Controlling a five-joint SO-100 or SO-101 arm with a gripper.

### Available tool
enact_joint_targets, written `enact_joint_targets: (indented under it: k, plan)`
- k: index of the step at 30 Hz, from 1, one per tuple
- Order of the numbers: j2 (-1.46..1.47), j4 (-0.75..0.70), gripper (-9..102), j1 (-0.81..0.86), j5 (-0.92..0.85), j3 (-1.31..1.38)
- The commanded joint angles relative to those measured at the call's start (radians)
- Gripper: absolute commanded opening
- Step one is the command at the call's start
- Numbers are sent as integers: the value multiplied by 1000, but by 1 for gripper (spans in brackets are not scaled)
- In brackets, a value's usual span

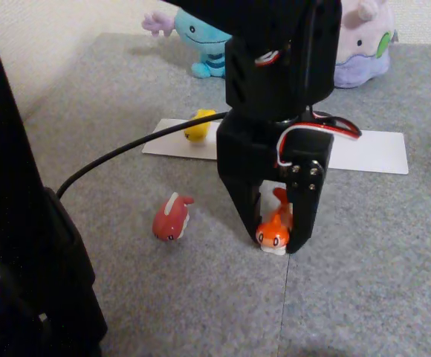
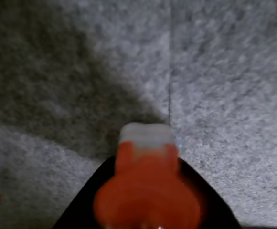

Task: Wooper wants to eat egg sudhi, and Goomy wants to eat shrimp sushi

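- Three small fish-shaped toys are seen in the other view on a grey carpet (image 1: 364, 297): the orange shrimp sushi (image 1: 274, 231), the yellow egg sudhi (image 1: 199, 125) and a dark red toy (image 1: 172, 217).
- The shrimp sushi is shown with a white underside, dark eyes and an orange tail raised behind it; it is set on the carpet beside a seam between carpet tiles.
- The black gripper (image 1: 273, 239) is lowered straight over the shrimp sushi, one finger at each side of it, and it appears to be closed on the toy; contact on the left finger is not clearly seen.
- The egg sudhi is placed on the left end of a white sheet (image 1: 371, 152) lying behind the gripper.
- The dark red toy, marked with a white stripe, is lying on the carpet to the left of the gripper, apart from it.
- Wooper (image 1: 201, 41), light blue with purple gills, is seated at the back left; Goomy (image 1: 364, 41), pale lilac with a green cheek spot and a darker base, is seated at the back right, partly hidden by the arm.
- A black cable (image 1: 119, 155) is hung in the air from the left to the arm.
- In the wrist view, the shrimp sushi (image 2: 145, 195) is seen blurred at the bottom centre, orange with a white end pointing up the frame, framed by black gripper parts and resting on the carpet (image 2: 224, 95) next to the seam.
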State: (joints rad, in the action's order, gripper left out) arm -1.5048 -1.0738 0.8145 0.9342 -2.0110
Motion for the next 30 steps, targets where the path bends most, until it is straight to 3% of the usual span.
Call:
enact_joint_targets:
  k: [1,7,18,30]
  plan:
    - [-34,2,1,-11,20,12]
    - [-48,-38,1,-29,29,72]
    - [-3,-376,3,-155,137,623]
    - [545,-394,3,-156,106,1258]
